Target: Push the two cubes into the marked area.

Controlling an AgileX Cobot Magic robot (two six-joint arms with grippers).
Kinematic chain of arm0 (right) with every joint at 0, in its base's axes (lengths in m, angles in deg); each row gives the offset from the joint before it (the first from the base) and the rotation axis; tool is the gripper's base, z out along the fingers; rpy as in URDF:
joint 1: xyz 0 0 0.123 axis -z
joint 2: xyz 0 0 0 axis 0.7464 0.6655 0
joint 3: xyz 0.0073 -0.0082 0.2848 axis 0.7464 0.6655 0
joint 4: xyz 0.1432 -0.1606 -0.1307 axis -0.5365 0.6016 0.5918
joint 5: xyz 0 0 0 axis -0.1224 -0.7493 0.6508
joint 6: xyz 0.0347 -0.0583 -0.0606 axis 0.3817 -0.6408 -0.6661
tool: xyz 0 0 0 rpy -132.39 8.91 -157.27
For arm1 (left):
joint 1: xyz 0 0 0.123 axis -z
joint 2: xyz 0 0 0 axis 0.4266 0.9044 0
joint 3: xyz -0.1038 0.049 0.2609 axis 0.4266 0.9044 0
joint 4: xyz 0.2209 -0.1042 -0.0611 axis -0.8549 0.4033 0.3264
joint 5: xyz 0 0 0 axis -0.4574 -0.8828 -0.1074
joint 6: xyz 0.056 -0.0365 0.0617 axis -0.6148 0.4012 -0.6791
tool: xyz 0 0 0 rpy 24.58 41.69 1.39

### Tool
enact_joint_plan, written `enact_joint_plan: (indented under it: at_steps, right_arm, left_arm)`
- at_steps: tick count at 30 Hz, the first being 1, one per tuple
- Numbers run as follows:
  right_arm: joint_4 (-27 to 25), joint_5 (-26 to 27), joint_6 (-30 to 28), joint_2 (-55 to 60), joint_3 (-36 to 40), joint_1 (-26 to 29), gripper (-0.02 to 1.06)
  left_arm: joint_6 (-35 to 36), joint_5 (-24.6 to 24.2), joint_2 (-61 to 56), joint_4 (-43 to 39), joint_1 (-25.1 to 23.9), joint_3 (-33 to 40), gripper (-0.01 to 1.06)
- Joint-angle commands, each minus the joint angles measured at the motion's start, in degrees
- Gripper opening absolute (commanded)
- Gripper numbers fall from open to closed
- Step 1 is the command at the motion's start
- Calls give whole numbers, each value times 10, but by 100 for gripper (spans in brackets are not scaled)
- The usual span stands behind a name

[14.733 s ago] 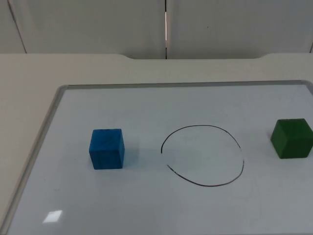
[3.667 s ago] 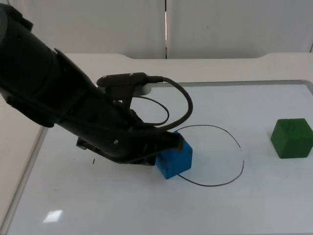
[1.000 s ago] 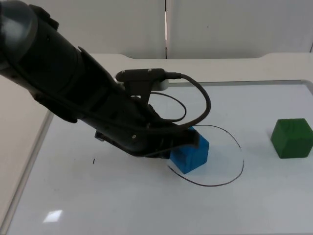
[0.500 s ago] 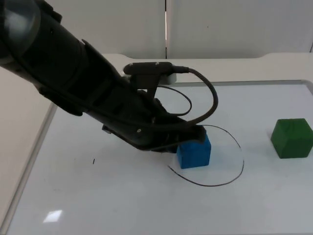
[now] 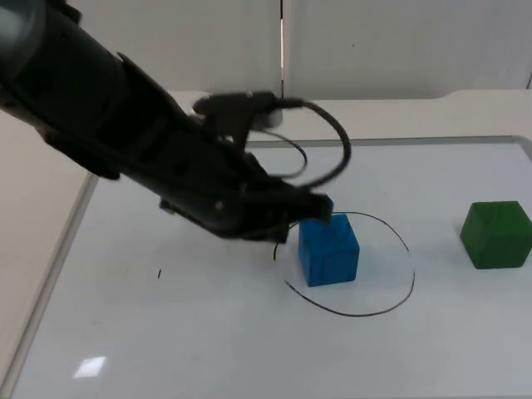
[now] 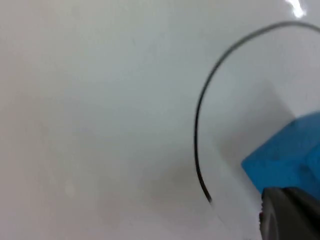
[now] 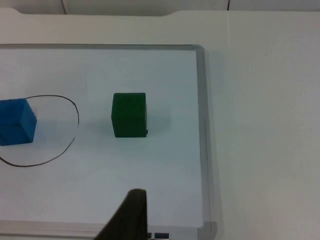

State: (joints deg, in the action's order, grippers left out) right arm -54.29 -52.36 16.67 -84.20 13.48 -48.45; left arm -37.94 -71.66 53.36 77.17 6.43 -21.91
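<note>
where the grey partition wall [image 5: 399, 46] closes off the top of the frame, a white board [image 5: 208, 332] with a pale metal rim lies flat. inside its hand-drawn black circle [image 5: 397, 301], at the left, sits the matte blue cube [image 5: 329, 249]; the left gripper [image 5: 312, 212] is clear of its upper left corner, finger state untellable. the green cube [image 5: 496, 234] stands outside, far right. the right wrist view shows the right gripper's fingertip [image 7: 131, 215], waiting.

Blue cube [image 5: 329, 249] now inside circle [image 5: 391, 307].
</note>
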Motion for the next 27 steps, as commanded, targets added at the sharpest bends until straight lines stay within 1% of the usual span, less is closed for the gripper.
enact_joint_plan:
  at_steps: [1, 2, 5, 8, 10, 13, 17, 18, 20, 22, 24, 27]
  right_arm:
    - [-1, 6, -3, -2, 1, 3, 105]
    - [-1, 6, -3, -2, 1, 3, 105]
    - [-1, 6, -3, -2, 1, 3, 105]
    - [-1, 6, -3, -2, 1, 3, 105]
    - [-1, 6, -3, -2, 1, 3, 105]
    - [-1, 6, -3, -2, 1, 3, 105]
    - [-1, 6, -3, -2, 1, 3, 105]
    - [-1, 6, -3, -2, 1, 3, 105]
    - [-1, 6, -3, -2, 1, 3, 105]
    - [-1, 6, -3, -2, 1, 3, 105]
    - [-1, 6, -3, -2, 1, 3, 105]
    - [-1, 6, -3, -2, 1, 3, 105]
  left_arm:
    - [2, -11, -46, -32, -18, 0, 0]
    - [2, -11, -46, -32, -18, 0, 0]
    - [6, -21, -95, -51, -31, 0, 0]
    - [9, -22, -129, -71, -31, 0, 0]
    - [28, -24, -176, -104, -31, 0, 0]
    - [40, -29, -200, -117, -31, 0, 0]
    - [64, -56, -270, -170, -31, 0, 0]
    - [64, -56, -270, -170, -31, 0, 0]
    - [88, -70, -296, -197, -31, 3, 0]
    - [108, -70, -327, -221, -31, 16, 0]
    - [110, -70, -343, -228, -31, 26, 0]
    - [116, -67, -393, -242, -31, 64, 0]
